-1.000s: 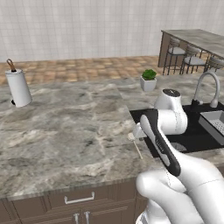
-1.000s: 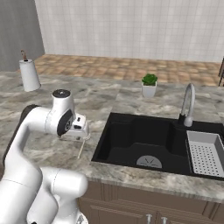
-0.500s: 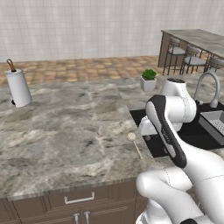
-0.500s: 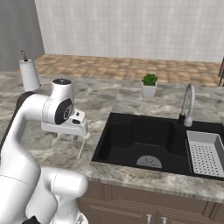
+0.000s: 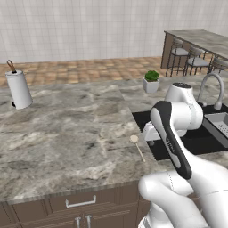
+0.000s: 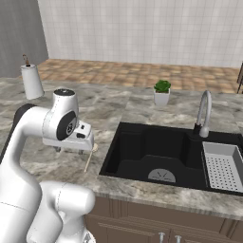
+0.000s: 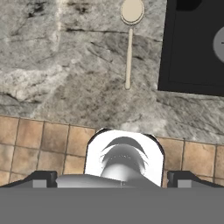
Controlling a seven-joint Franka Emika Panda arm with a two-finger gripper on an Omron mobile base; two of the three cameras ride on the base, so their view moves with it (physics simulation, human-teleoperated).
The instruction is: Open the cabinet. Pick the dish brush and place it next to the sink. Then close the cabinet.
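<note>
Gripper [image 7: 111,177] wide open, well above dish brush [image 7: 129,41] beside sink [image 7: 192,48].

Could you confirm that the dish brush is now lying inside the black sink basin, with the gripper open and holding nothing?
Not quite: the dish brush lies on the marble counter beside the sink, not inside the basin. The hand view shows it flat on the stone just outside the sink's edge, and both base views agree. The rest stands: the gripper is open and holds nothing.
</note>
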